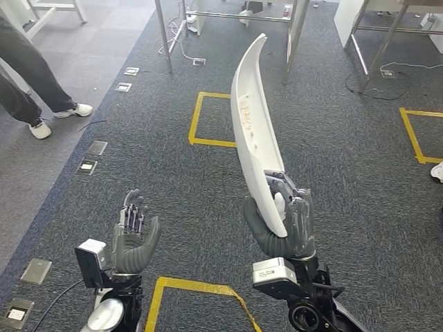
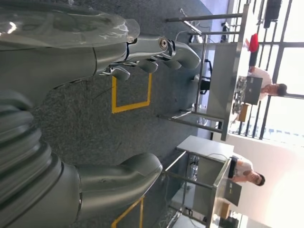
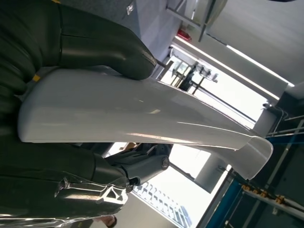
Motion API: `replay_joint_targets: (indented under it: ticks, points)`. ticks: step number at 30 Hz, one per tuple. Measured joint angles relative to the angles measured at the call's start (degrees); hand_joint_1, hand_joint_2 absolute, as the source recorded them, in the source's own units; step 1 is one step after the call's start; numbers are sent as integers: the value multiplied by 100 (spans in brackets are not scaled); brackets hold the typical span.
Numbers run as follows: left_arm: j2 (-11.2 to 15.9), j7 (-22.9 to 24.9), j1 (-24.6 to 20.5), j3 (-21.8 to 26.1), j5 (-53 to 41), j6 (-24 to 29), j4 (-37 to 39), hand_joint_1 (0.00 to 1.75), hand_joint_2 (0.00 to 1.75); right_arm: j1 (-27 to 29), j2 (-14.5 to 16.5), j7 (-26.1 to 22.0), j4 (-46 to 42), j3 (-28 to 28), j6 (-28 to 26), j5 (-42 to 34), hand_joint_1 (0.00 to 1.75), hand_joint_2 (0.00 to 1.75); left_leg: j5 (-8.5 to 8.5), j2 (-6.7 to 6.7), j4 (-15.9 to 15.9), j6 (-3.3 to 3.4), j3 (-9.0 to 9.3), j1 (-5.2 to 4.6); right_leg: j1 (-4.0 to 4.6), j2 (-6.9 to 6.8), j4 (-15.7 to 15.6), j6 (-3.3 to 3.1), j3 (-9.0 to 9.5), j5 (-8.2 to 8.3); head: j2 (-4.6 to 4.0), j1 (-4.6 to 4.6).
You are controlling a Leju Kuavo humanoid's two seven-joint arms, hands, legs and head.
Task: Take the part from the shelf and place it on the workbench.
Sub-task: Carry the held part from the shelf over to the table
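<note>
Biggest risk here looks like the part [image 1: 254, 131] tipping or twisting out of the grip, since the right hand [image 1: 284, 221] only has it by the bottom end and the long curved white shell sticks way up over the carpet floor [image 1: 172, 194]. It could also clip the table legs [image 1: 166, 34] ahead. The right hand's fingers and thumb are wrapped tight around it. The left hand [image 1: 133, 238] is open, holding nothing.
</note>
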Motion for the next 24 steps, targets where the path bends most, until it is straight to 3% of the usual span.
replay_joint_targets:
  ticks: [12,17,19,21,23,24]
  points:
    - [8,-9,0,-2,55,-15,-43,0,175,-8,-23,9,3,13,0,-51,175,175,6,1,-4,7,3,6,29,0,7,3,-3,1,0,-56]
    - [34,-45,3,-4,76,-2,-80,0,175,-23,-24,10,4,18,0,-76,175,175,-36,1,3,101,6,-15,-4,-4,-41,65,23,-5,0,-104]
    - [39,-61,9,-4,77,1,-116,0,175,-28,-29,5,4,19,0,-80,175,175,-16,7,-128,130,110,23,-5,-2,13,93,19,-65,0,-110]
    - [39,-75,10,-5,79,2,-136,0,175,-37,-44,-1,5,21,0,-89,175,175,5,14,-247,153,231,63,-14,4,519,117,-208,-315,0,-65]
    - [40,-79,18,-9,83,2,-137,0,175,-39,-60,-1,13,24,0,-122,175,175,-13,14,-260,162,269,66,-27,6,1362,156,-665,-623,0,-10]
    - [41,-79,27,-12,84,2,-137,0,175,-36,-68,0,19,26,0,-142,175,175,-30,10,-253,154,278,70,-43,6,1635,179,-846,-663,0,10]
